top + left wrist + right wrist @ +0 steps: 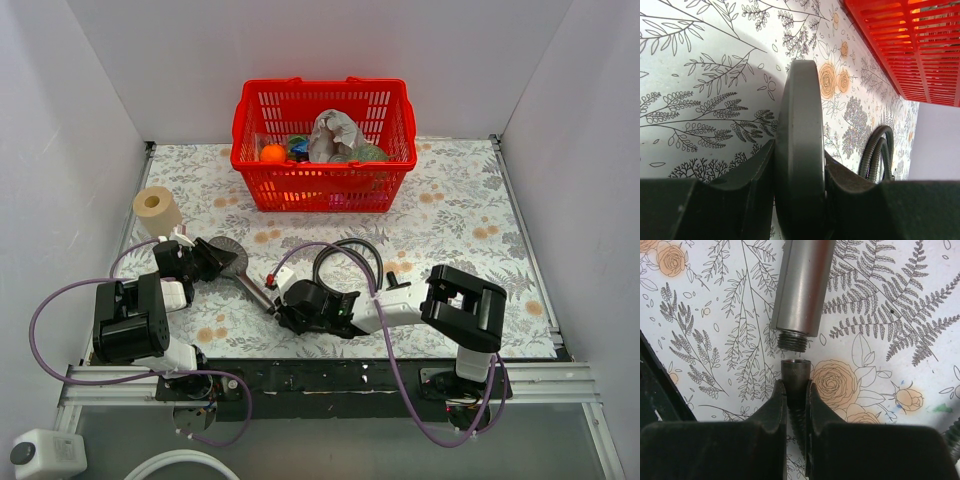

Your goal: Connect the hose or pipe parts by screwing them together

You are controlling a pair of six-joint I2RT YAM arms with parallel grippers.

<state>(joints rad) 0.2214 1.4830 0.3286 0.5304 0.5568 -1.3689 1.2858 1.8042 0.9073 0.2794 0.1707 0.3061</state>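
The grey hand shower (240, 272) lies on the flowered cloth, its round head (800, 150) held edge-on in my left gripper (214, 258), which is shut on it. Its straight handle (802, 287) ends in a threaded stub (791, 342). My right gripper (796, 390) is shut on the end nut (795, 374) of the dark coiled hose (350, 258). The nut's open mouth faces the stub in line with it, a small gap between them. The hose loops behind the right arm (879, 152).
A red basket (324, 145) with balls and a crumpled bag stands at the back centre. A paper roll (157, 211) sits at the left beside the left arm. Purple cables (45, 315) loop round both arms. White walls close in three sides.
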